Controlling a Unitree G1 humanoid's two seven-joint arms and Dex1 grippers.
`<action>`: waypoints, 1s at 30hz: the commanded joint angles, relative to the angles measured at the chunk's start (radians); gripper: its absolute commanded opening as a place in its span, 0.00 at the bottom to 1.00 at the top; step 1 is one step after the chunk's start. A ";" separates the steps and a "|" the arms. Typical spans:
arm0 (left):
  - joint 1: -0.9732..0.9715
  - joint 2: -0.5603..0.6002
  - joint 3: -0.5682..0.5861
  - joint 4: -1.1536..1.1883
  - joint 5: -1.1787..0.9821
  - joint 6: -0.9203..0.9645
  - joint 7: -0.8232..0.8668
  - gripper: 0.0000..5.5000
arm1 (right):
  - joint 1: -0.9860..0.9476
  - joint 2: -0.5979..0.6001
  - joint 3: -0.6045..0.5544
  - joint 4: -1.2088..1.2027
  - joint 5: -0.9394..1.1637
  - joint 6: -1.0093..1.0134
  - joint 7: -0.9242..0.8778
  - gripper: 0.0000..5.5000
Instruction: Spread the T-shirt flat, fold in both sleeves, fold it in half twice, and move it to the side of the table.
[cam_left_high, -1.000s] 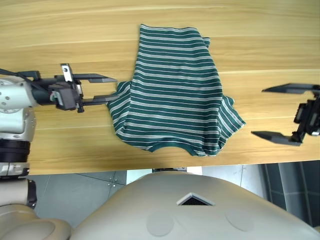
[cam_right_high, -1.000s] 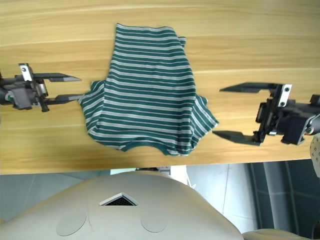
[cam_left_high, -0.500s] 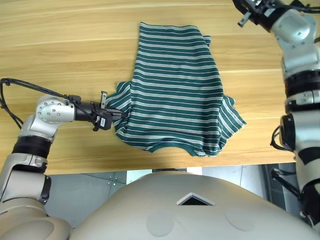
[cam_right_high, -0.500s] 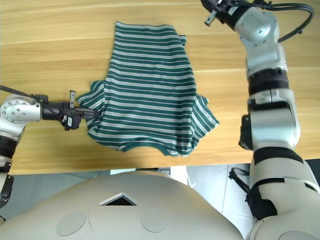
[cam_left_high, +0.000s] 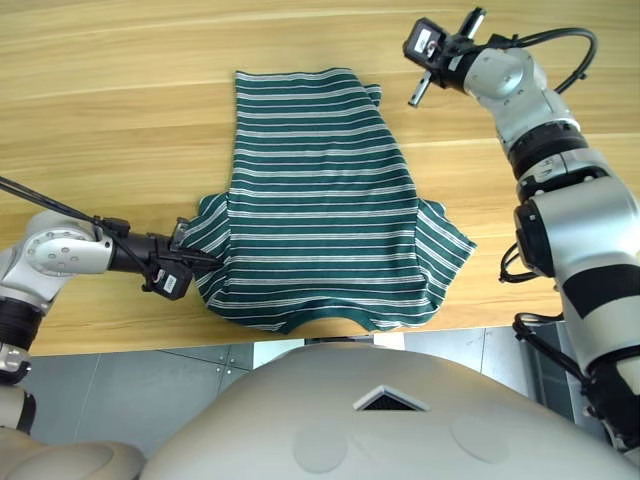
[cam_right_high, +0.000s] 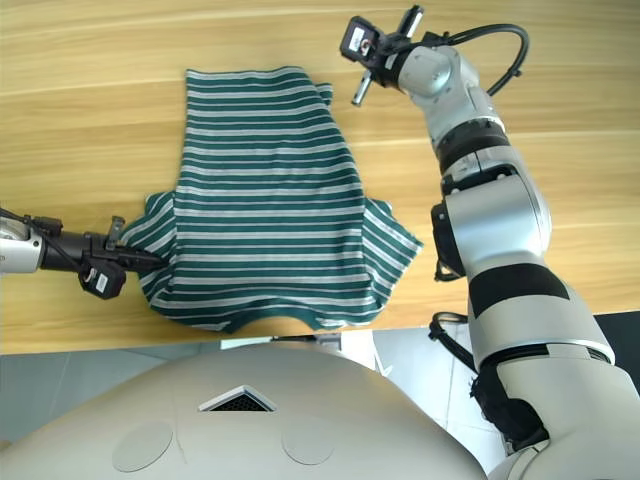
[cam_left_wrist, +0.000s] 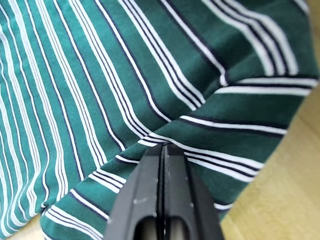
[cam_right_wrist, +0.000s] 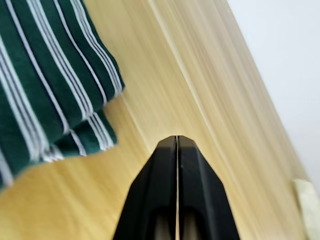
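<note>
A green T-shirt (cam_left_high: 320, 200) with white stripes lies on the wooden table (cam_left_high: 110, 120), its neckline at the near edge and its hem on the far side. Both sleeves stick out a little, rumpled. My left gripper (cam_left_high: 197, 262) is at the left sleeve (cam_left_wrist: 235, 125), low over the table and shut on the fabric there. My right gripper (cam_left_high: 413, 97) is on the far side, just right of the hem's far right corner (cam_right_wrist: 100, 130). Its fingers (cam_right_wrist: 165, 200) are shut with nothing between them, over bare wood.
Bare table surface (cam_right_high: 560, 130) stretches to the left, right and beyond the shirt. The table's near edge (cam_left_high: 120, 348) runs just below the neckline, with grey floor beyond it.
The left gripper shut on the left sleeve and the shirt slid left with it. The right arm swung from the near right to the far side, shut, then came down beside the hem's corner.
</note>
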 joint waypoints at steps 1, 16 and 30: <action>0.086 -0.011 -0.088 -0.015 0.087 0.063 -0.039 0.00 | -0.014 0.051 -0.073 0.009 0.093 0.004 0.132 0.00; 0.087 -0.021 -0.105 -0.061 0.077 0.079 -0.025 0.00 | 0.045 0.096 -0.094 0.062 0.064 0.110 0.015 0.00; 0.075 -0.040 -0.124 -0.059 0.092 0.079 -0.015 0.00 | 0.120 0.103 -0.067 0.083 0.007 0.150 -0.003 0.00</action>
